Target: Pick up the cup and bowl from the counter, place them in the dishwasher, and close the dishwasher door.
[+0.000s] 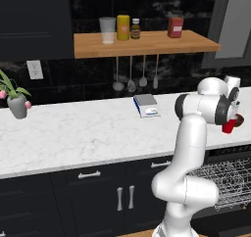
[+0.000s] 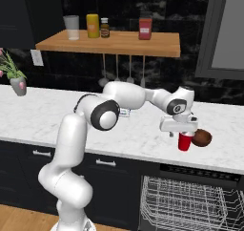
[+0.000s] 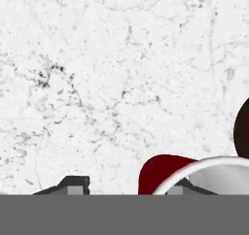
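Wooden shelf (image 1: 147,44) running across upper frame, carrying clear glass (image 1: 107,30), yellow jar (image 1: 123,27), small dark bottle (image 1: 135,29), red canister (image 1: 175,27). Grey flower vase (image 1: 17,106) sitting far left.
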You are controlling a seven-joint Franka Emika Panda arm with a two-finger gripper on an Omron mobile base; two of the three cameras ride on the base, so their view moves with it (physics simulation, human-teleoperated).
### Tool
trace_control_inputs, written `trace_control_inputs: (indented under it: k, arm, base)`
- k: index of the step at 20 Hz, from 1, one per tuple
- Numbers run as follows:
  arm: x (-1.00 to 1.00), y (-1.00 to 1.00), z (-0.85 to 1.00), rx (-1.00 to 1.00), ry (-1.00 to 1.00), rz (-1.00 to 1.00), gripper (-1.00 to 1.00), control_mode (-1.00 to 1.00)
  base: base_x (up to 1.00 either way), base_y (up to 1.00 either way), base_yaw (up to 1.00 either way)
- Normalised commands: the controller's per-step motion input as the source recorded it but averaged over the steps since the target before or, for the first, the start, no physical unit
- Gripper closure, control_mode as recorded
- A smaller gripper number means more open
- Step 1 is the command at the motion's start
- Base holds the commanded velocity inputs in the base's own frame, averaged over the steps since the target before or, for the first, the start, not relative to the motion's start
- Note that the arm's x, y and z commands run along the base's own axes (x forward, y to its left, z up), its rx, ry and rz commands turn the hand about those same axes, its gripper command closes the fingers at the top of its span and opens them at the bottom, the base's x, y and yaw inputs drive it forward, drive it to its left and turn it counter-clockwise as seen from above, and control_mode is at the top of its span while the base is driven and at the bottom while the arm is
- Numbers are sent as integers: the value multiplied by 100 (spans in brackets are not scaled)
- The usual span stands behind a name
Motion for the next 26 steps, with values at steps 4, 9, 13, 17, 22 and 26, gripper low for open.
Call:
trace_control_inputs:
  k: [4,9,13,17,22,26]
  arm:
    - [-34,0,0,0,0,4,100,-100]
    - [-95,0,0,1,-4,11,100,-100]
    - [-100,0,0,4,-5,10,100,-100]
    - [-100,0,-1,9,-16,9,100,-100]
    - [-100,-2,-3,14,-28,1,100,-100]
    - [-73,-23,-15,12,-28,-3,100,-100]
  base:
    - [0,0,0]
    - [0,0,0]
    - [0,0,0]
    - [0,0,0]
    - [0,0,0]
    - [0,0,0]
